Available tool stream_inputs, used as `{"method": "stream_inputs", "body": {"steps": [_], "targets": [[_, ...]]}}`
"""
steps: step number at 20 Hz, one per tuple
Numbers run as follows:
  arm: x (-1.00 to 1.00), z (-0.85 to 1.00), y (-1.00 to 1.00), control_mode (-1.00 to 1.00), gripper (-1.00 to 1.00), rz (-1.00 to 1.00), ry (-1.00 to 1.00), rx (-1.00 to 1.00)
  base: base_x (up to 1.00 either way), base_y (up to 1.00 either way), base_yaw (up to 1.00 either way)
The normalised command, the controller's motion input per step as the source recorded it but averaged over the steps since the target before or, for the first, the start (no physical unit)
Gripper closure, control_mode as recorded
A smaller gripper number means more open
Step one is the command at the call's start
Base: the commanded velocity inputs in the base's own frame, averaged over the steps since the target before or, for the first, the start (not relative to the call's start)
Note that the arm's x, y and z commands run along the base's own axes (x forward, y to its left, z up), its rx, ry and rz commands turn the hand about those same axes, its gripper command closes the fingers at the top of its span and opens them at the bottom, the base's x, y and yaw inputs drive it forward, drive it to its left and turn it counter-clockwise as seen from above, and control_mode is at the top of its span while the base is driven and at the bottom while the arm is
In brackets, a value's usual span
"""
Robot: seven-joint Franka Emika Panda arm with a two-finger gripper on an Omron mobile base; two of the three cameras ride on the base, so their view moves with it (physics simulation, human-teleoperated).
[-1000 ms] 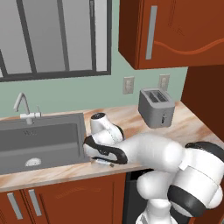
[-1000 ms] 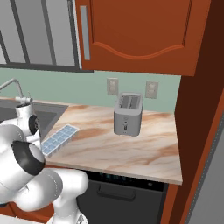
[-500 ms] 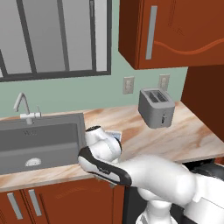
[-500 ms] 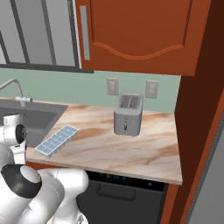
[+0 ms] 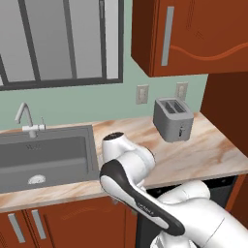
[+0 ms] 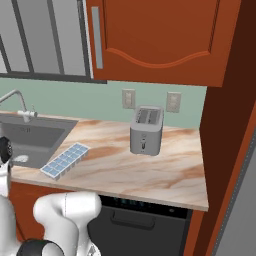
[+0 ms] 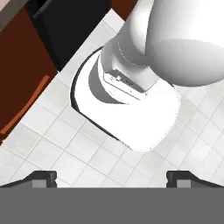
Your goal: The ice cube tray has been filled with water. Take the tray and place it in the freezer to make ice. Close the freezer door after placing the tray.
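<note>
Ice cube tray point(image 6: 64, 160): lies flat on the marble tabletop point(image 6: 150, 167), near its front edge and just right of the sink point(image 6: 30, 142); white frame, two rows of pale-blue cells, set at a slant. Nothing touches it.
Tray in the left base view: hidden behind the white arm point(image 5: 128, 172), which stands between the camera and that part of the tabletop.
Fingers point(image 7: 112, 178): in the hand view the two dark tips stand far apart, one near each lower corner, wide open with nothing between them. They point down at the white tiled floor point(image 7: 52, 144).
Fingers in the base views: cannot be made out; the arm bends down below the tabletop front edge.
Arm in the right base view: cut off by the left and bottom edges, only white rounded links in the lower left corner.
Toaster point(image 6: 146, 131): grey, two slots, upright on the tabletop towards the back wall, well apart from the tray.
Faucet point(image 5: 26, 123): at the back of the sink, left side.
Wall outlets point(image 6: 129, 98): two on the green wall behind the toaster.
Upper cabinet point(image 6: 155, 40): red-brown, shut, with a grey bar handle.
Dishwasher point(image 6: 140, 225): black front under the tabletop, its lower part cut off by the picture edge.
Window point(image 5: 58, 41): above the sink, dark bars, cut off at top and left.
</note>
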Motion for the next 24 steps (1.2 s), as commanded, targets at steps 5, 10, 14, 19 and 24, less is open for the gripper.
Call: {"method": "stream_inputs", "body": {"steps": [5,10,14,19,24], "targets": [[-0.05,0.96,-0.04,-1.0,-1.0,0.0,-0.14,0.0,0.0,0.0,0.0],[0.0,0.53,-0.33,-1.0,-1.0,0.01,-0.13,-0.01,0.0,0.0,0.0],[0.27,0.31,-0.41,-1.0,-1.0,0.02,-0.05,0.0,0.0,0.0,0.0],[0.59,0.07,-0.36,-1.0,-1.0,0.03,0.0,0.0,0.0,0.0,0.0],[0.81,0.0,-0.37,-1.0,-1.0,0.07,0.01,0.0,0.0,0.0,0.0]]}}
